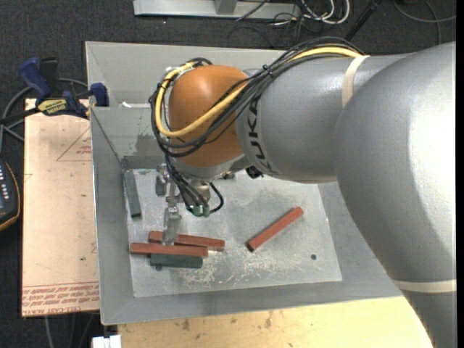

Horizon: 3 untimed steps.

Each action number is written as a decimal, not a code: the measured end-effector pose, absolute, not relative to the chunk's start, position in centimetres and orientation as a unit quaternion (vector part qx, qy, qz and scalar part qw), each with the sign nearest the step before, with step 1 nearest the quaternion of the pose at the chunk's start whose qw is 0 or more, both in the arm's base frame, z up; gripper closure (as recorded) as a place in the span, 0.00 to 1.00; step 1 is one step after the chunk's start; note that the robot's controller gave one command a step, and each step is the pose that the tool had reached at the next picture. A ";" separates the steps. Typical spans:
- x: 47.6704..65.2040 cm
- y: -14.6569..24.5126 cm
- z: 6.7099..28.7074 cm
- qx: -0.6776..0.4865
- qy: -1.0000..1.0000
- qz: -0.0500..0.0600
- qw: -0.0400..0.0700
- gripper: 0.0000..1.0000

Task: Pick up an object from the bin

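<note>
Arm [348, 122] nearest me, in from right | gripper [172, 227] down at red bars [181, 243], bin [290, 267] near-left | bars lie left-right, directly under it | I can't tell its opening or hold

I had the arm [348, 114] stretched in from the right, its thick grey link sloping down leftward to the rounded orange wrist cover [206, 114]. Yellow and black cables [161, 125] ran along the link and looped round that cover. Beneath it the gripper [172, 227] pointed straight down, set low, slim against the bulky wrist.
</note>
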State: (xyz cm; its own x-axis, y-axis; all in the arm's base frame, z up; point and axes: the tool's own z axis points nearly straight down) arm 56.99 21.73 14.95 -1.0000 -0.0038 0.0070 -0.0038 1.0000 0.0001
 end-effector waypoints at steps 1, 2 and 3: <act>53.3 19.5 6.7 0.037 -0.999 0.000 0.003 0.00; 53.9 19.7 7.5 0.036 -0.999 -0.003 -0.005 1.00; 55.5 19.4 21.4 0.028 -1.000 -0.002 -0.006 1.00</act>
